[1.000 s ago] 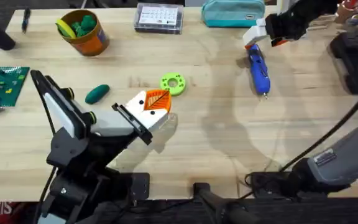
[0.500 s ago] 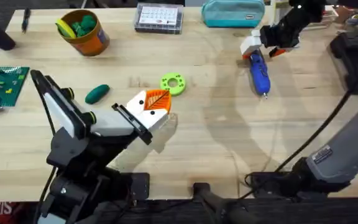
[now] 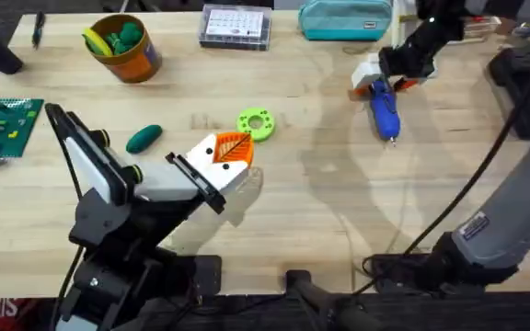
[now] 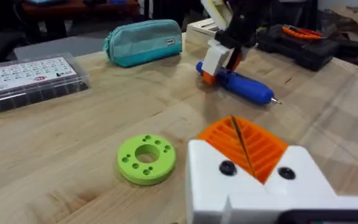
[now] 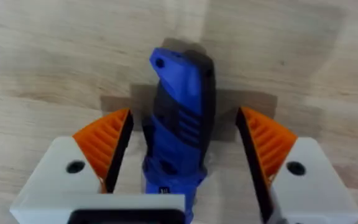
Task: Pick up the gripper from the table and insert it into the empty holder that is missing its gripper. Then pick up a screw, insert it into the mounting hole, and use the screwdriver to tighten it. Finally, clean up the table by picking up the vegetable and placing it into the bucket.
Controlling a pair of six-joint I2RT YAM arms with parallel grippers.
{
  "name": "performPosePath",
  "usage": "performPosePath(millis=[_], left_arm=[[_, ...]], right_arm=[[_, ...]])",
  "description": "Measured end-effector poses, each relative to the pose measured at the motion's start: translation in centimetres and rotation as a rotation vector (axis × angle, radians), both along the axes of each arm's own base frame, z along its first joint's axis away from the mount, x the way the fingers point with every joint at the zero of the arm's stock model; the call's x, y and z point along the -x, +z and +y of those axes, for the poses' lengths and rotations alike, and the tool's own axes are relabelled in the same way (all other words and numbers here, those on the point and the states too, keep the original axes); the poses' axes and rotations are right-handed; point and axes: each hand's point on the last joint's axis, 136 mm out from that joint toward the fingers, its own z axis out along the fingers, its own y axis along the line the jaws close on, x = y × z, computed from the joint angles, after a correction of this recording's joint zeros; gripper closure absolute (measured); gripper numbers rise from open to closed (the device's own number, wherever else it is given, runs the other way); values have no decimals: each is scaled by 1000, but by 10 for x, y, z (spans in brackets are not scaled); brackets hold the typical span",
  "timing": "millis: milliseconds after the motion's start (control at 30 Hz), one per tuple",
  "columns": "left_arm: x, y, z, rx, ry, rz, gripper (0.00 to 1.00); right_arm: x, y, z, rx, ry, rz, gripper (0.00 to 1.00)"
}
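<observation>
With its orange pads spread wide on either side, the right gripper [image 5: 182, 155] straddles the screwdriver [image 5: 180, 118], a stiff, smooth, likely slippery barrel best pinched mid-body.

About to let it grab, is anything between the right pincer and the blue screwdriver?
No. The right pincer is open and straddles the screwdriver, one orange pad on each side, only bare table around it.

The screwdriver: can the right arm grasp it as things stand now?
Probably yes. The right gripper is open, one pad on each side of the screwdriver, and nothing lies between them.
</observation>
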Motion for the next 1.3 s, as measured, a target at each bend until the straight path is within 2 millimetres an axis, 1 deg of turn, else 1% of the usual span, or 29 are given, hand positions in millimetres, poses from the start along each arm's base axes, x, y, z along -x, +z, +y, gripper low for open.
performPosePath(millis=[233, 367, 567, 667, 800, 867, 900, 967, 1300], left_arm=[[0, 0, 0, 0, 0, 0, 985], [0, 0, 0, 0, 0, 0, 985], [0, 0, 0, 0, 0, 0, 985], [0, 0, 0, 0, 0, 0, 985], [0, 0, 0, 0, 0, 0, 985], [0, 0, 0, 0, 0, 0, 985], [0, 0, 0, 0, 0, 0, 985], [0, 0, 0, 0, 0, 0, 985], [0, 0, 0, 0, 0, 0, 985]], right_arm=[[1, -2, 2, 27, 9, 8, 13], [0, -2, 1, 38, 9, 4, 112], [-3, -2, 1, 38, 10, -9, 223], [-4, -2, 3, 31, 10, -11, 346], [-5, -2, 3, 33, 9, -18, 548], [-6, -2, 3, 33, 9, -20, 760], [-6, -2, 3, 33, 10, -20, 838], [-8, -2, 3, 34, 8, -26, 962], [-5, -2, 3, 34, 9, -17, 964]])
